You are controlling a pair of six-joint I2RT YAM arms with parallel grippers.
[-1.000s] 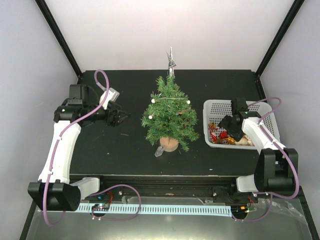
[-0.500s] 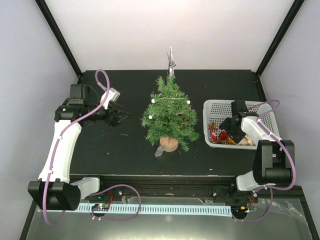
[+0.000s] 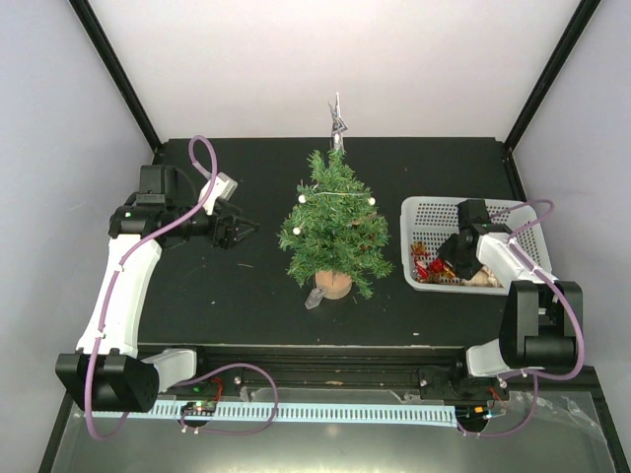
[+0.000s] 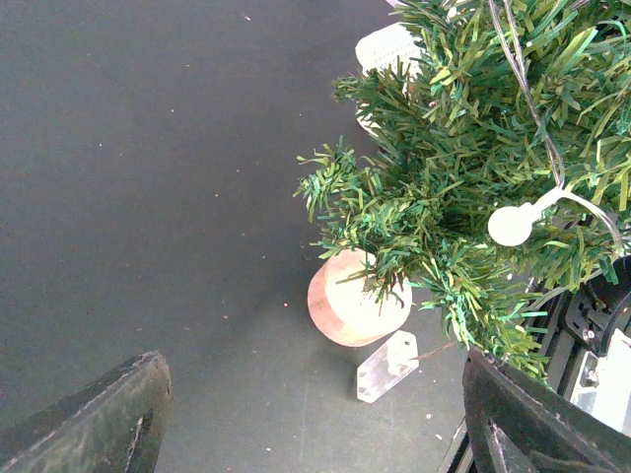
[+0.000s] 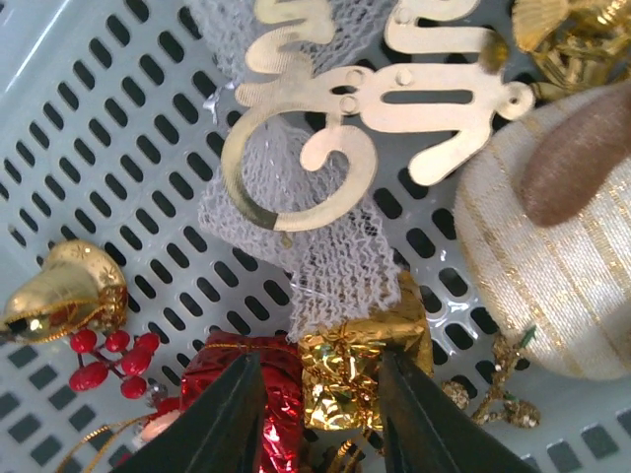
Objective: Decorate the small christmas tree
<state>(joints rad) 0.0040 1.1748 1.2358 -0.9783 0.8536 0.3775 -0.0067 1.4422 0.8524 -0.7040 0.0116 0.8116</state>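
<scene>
Ornament pick, right of the top view: we find the right gripper (image 5: 320,414) low in the white basket (image 3: 434,209), fingers (image 5: 232,414) half-closed astride a gold foil gift box (image 5: 350,379), grip unconfirmed, presumably bound for the small christmas tree (image 3: 335,232) at frame centre; left gripper (image 3: 242,234) wide open, empty.

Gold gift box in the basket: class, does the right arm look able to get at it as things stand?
Probably yes: the right gripper hangs directly over the gold gift box, a finger either side, with only some silvery mesh ribbon over its far edge.

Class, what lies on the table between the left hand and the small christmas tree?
Only bare table between left hand and small christmas tree, in the top view.
</scene>
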